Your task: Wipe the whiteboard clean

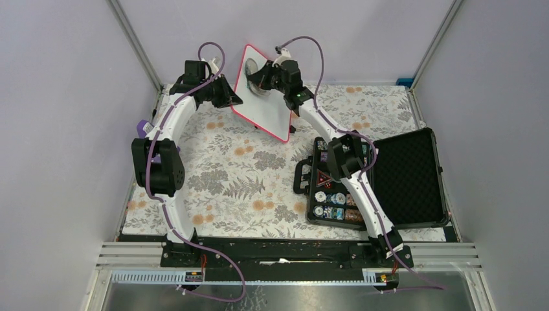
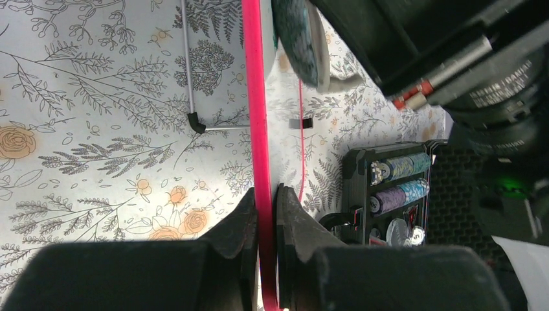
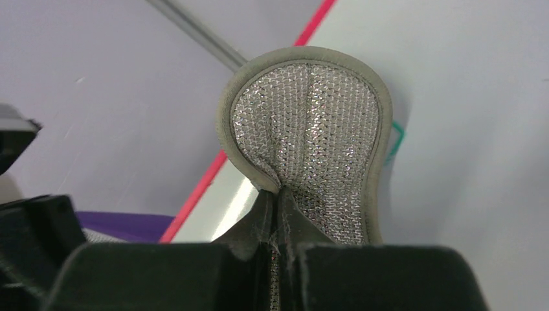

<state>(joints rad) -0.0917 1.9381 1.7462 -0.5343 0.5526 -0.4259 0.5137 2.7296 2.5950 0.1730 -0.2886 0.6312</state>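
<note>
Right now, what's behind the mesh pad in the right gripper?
The whiteboard, its face and pink rim. A trace of green ink peeks out at the right edge of the pad; anything behind it is covered.

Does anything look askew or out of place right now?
Only the whiteboard: it is tipped up at an angle, not flat, its rim pinched in the left hand, while the right hand holds a mesh pad at its face.

Enclosed test cell, evenly lit.
Pale lilac side walls (image 1: 58,97) are closing in left and right, and slanting metal posts (image 1: 136,42) are framing a matching back panel (image 1: 362,32). A floral-clothed bench (image 1: 226,188) is filling the middle. A slotted aluminium rail (image 1: 285,249) is running along its near edge, with grey sheet metal (image 1: 291,295) lying below.
</note>
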